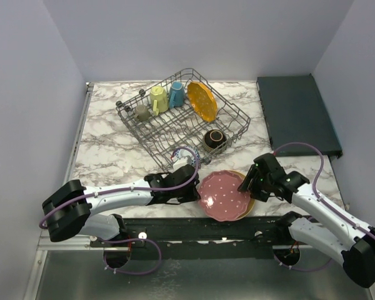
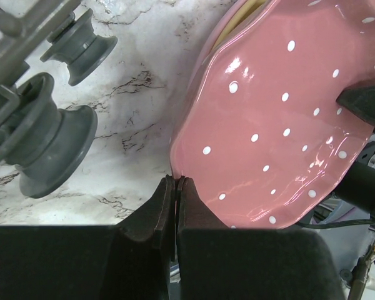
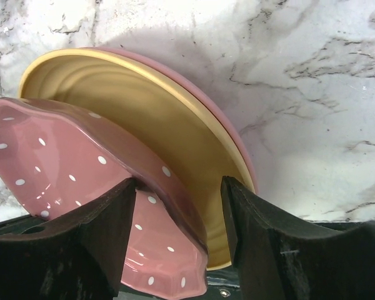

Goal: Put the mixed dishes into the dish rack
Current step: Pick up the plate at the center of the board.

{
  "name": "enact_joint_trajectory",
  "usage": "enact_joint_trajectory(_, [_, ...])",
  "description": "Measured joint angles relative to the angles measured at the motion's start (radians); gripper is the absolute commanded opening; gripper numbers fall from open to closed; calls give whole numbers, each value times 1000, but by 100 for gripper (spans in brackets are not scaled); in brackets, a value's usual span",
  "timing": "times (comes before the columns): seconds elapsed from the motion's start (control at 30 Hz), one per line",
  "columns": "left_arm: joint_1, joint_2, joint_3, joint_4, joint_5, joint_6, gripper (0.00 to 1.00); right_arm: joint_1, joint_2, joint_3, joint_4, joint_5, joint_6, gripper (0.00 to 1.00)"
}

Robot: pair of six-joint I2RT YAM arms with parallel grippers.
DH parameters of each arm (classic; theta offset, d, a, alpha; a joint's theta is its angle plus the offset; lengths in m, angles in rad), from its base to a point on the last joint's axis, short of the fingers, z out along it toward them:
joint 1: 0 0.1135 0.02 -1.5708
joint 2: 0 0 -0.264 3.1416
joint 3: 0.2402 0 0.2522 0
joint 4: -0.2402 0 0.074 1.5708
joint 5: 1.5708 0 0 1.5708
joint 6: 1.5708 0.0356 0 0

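Observation:
A pink white-dotted plate (image 1: 225, 195) (image 2: 269, 125) (image 3: 50, 156) is tilted above a second plate with a yellow inside and a pink underside (image 3: 144, 112) (image 2: 237, 19), near the table's front edge. My left gripper (image 1: 197, 187) (image 2: 176, 180) is shut on the dotted plate's left rim. My right gripper (image 1: 245, 186) (image 3: 178, 187) stands open astride its right rim; one finger touches it and the other is apart from it. The dish rack (image 1: 237, 115) behind holds a grey cup (image 1: 142, 112), a yellow-green mug (image 1: 159, 98), a blue mug (image 1: 177, 94), an orange plate (image 1: 202, 100) and a dark brown bowl (image 1: 214, 138).
A blue-white bowl (image 1: 186, 153) sits at the rack's near corner, just behind my left wrist. The rack's grey wheels (image 2: 50, 144) are close behind the left gripper. A dark flat tray (image 1: 297, 112) lies at the back right. The table's front edge runs right below the plates.

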Motion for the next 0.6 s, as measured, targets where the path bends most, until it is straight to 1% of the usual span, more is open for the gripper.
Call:
enact_joint_trajectory(0.33, [0, 7, 0, 4, 2, 0, 1, 0, 13, -51, 133, -89, -3, 61])
enact_joint_trajectory(0.6, [1, 30, 1, 4, 4, 12, 1, -1, -75, -119, 211, -176, -3, 57])
